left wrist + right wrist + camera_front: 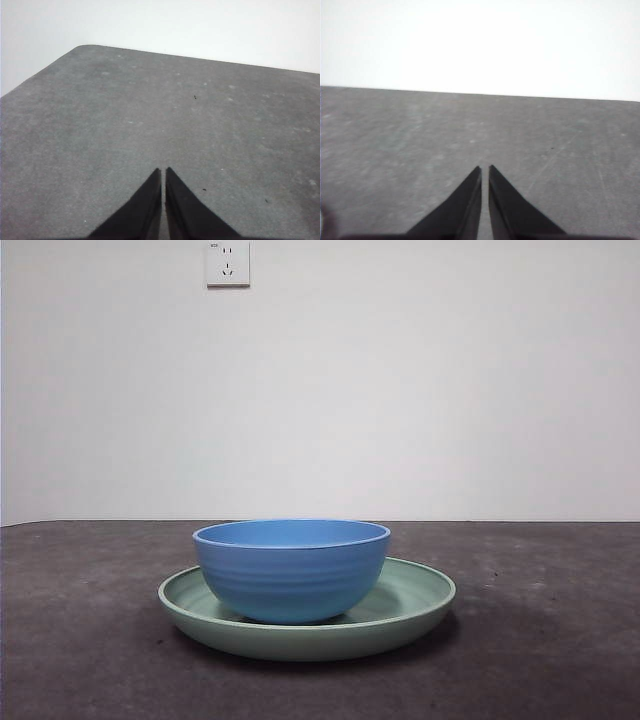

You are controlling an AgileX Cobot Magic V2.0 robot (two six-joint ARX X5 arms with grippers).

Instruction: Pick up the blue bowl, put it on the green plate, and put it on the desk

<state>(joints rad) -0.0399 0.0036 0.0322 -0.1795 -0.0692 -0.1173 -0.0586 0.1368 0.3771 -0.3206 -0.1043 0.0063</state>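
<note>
**A:** Blue bowl (pixel 291 568) sitting upright inside the green plate (pixel 420 602) — a bit left of the plate's middle in the front view, plate rim showing left, front and right. Plate flat on the table (pixel 80 660), roughly centre.

**B:** And the claws?

**A:** Nowhere in the front view. Left claw (pixel 163 172) pinched closed, tips nearly touching, gripping nothing, hanging over bare speckled table near a rounded corner. Right claw (pixel 485 171) same deal — closed, empty, over bare table. Neither wrist view catching the bowl; just a sliver of plate edge at lower left in the right one. Wall socket (pixel 228 262) up top on the white wall.
</note>
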